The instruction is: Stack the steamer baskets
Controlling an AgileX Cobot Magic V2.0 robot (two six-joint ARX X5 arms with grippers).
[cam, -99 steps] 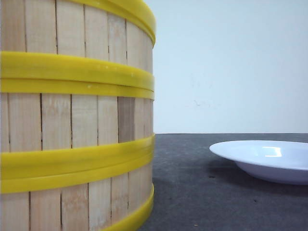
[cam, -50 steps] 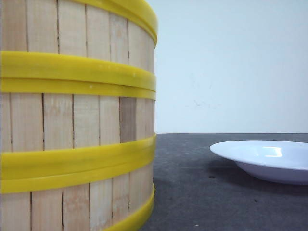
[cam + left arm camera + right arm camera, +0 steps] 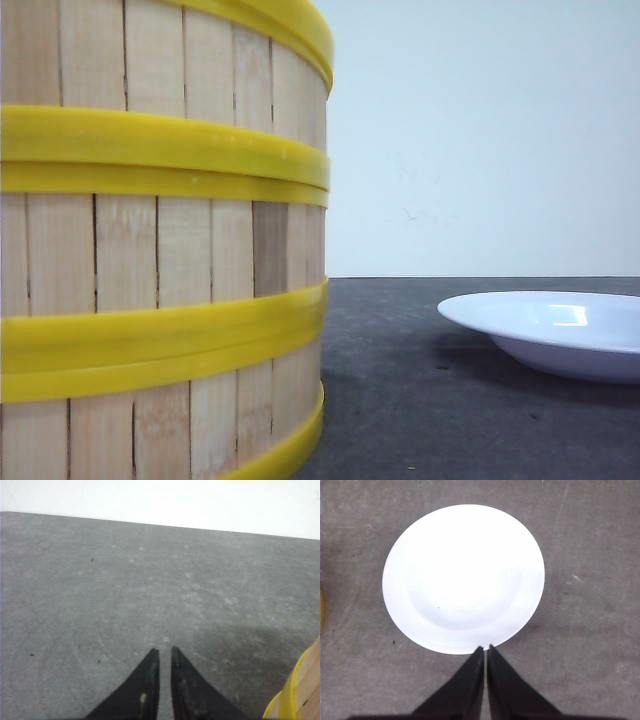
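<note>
While the steamer baskets (image 3: 160, 240) already stand as a stack at the left of the front view, very close to the lens, neither arm is on them. At least three tiers show, pale vertical bamboo slats between thick glossy yellow rims, walls near plumb, the rims seated flush as far as this side shows. The top is cut off, so I cannot tell whether another tier or a lid is still due.

Left gripper (image 3: 165, 652): black tapered fingers almost together with a thin slit, holding nothing, hanging over bare grey table (image 3: 100, 590). A sliver of yellow rim and slat shows at one corner of its view, so the stack lies just beside it, off to the side rather than ahead. My read: left arm is nearer for any touch-up.

Right gripper (image 3: 484, 648): fingers pressed together, empty, tips at the edge of the white plate (image 3: 462, 577), a smooth round shallow dish, well apart from the stack.
</note>
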